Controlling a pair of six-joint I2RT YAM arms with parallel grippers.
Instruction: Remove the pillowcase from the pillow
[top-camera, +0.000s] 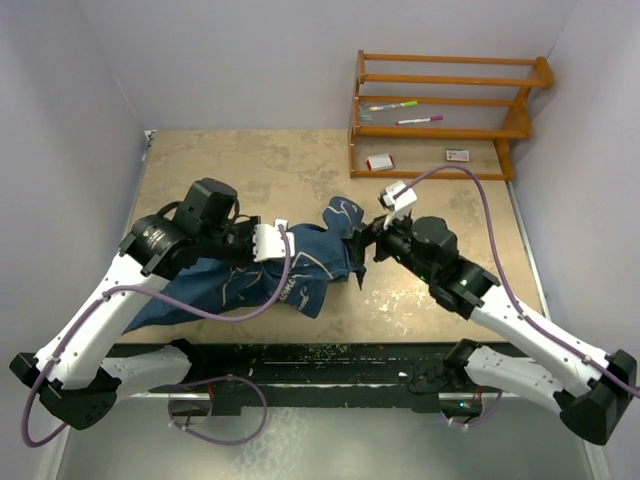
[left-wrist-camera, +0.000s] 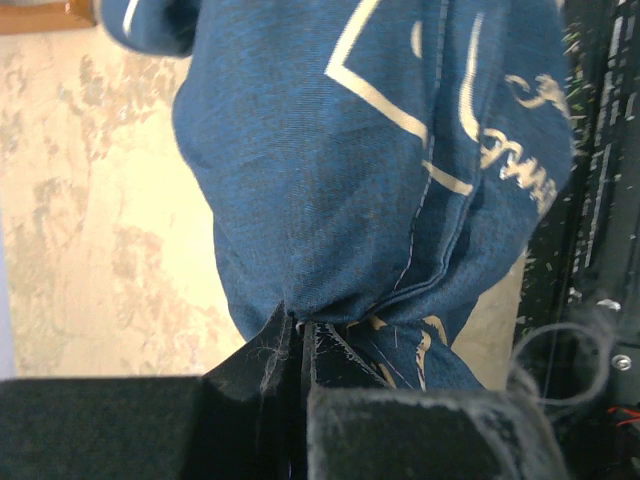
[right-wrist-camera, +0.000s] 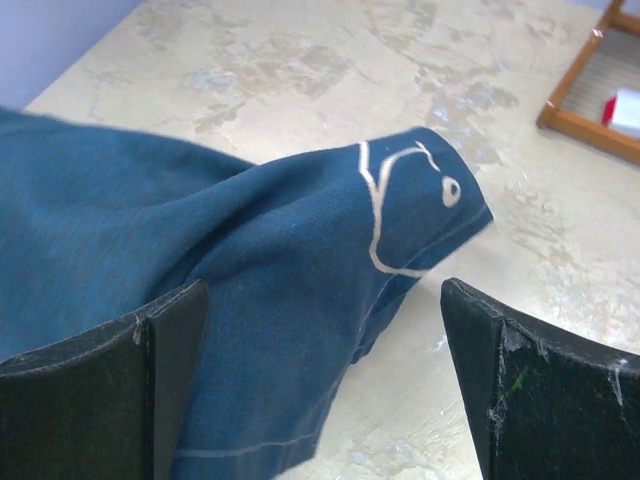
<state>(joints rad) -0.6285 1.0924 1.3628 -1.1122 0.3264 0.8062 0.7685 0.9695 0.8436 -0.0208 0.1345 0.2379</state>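
Navy fabric, the pillowcase, lies crumpled mid-table between the two arms, long axis running left-near to right-far, with a corner lobe sticking up toward the far right. No cream pillow shows in any view; can't tell whether it is inside or hidden.

Left gripper sits on top of the cloth's middle. In the left wrist view its fingers are pressed together on a bunched fold of pillowcase, cloth fanning away from the pinch. Right gripper is at the cloth's right end, fingers spread wide. In the right wrist view the printed corner lies ahead and between the fingers, not clamped. Judgement: right arm is nearer that free corner, so the next grab likely goes there, pulling right against the left hold.

Top view shows the layout and the wooden rack far right holding pens and small cards. Only the wrist views show grip state.
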